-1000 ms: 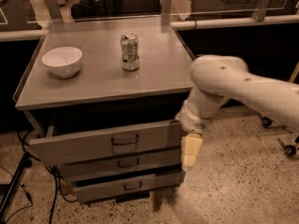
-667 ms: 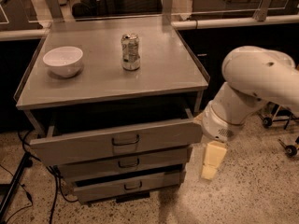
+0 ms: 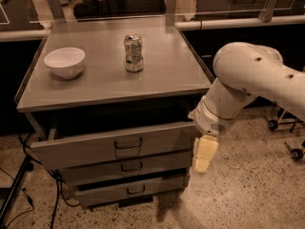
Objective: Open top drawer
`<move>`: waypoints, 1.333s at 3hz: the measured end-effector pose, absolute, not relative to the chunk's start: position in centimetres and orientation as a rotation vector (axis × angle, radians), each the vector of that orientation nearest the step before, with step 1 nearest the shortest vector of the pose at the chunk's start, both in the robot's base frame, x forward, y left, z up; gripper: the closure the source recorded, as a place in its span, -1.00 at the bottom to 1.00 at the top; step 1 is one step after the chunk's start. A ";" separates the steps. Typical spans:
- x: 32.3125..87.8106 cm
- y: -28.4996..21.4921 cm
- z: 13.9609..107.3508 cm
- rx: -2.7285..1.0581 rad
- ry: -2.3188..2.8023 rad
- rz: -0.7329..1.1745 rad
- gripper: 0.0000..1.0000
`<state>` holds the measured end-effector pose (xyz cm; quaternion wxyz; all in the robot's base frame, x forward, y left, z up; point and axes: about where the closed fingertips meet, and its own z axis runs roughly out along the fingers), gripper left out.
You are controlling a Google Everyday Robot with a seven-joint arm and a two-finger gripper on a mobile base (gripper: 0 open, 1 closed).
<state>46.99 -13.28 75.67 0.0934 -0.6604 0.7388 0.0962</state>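
Observation:
The top drawer (image 3: 86, 149) is the tallest of three grey drawers in a metal cabinet, and it stands pulled out with a dark gap behind its front panel. Its small dark loop handle (image 3: 128, 144) is at the centre of the front. My gripper (image 3: 204, 154), pale yellow, hangs pointing down at the end of the white arm (image 3: 252, 80). It is just off the drawer front's right end, beside it, and holds nothing that I can see.
Two shallower drawers, the middle (image 3: 157, 162) and the bottom (image 3: 157, 185), sit below. On the cabinet top (image 3: 162, 75) stand a white bowl (image 3: 65, 62) and a drink can (image 3: 133, 52). Cables (image 3: 24, 175) lie on the floor at left, and chair wheels (image 3: 274, 124) are at right.
The gripper swung out to the right away from the drawer's right end, then came partly back toward it. The top drawer has stayed pulled out.

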 end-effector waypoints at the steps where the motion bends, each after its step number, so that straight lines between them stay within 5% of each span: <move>1: 49.7 -11.1 73.9 -2.020 2.169 0.275 -1.00; 4: 52.6 -7.0 66.3 -2.183 2.129 0.313 -1.00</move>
